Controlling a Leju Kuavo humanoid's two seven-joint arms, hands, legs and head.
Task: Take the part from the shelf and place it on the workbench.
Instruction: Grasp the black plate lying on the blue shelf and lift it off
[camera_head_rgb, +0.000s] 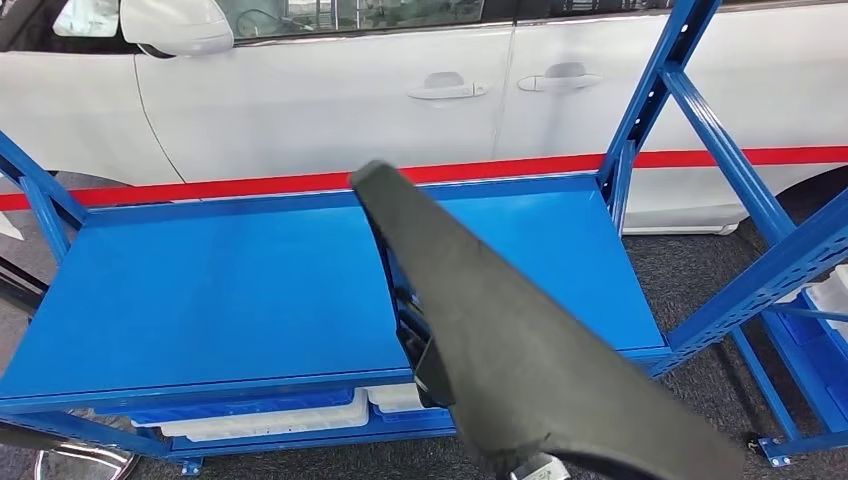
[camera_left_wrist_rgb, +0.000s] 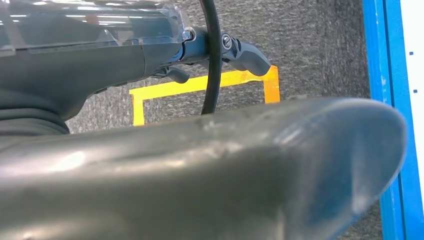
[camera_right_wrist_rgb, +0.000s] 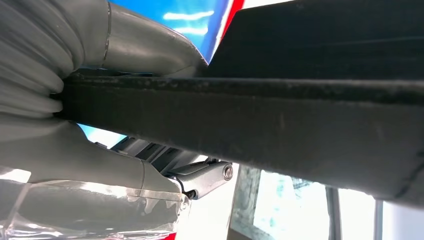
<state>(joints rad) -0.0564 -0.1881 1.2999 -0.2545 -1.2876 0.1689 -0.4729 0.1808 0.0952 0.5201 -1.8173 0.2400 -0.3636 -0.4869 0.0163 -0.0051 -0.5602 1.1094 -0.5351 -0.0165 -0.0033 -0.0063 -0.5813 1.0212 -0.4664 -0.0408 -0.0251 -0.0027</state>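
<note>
Part (camera_head_rgb: 520, 340) gripped by right hand (camera_right_wrist_rgb: 75, 145), above blue shelf (camera_head_rgb: 200, 290)

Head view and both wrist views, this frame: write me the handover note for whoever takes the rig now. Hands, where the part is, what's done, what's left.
Right hand: holds the long dark part, thumb on one side of it, fingers on the other.
Left hand: hangs over grey carpet with a yellow tape mark; holds nothing, fingers slightly curled.
Part: raised, tilted, in front of the blue shelf, whose top deck is bare. A white car stands behind.
Done: the part is in the hand, clear of the shelf deck.
Left: carry it to the workbench and set it down.
</note>
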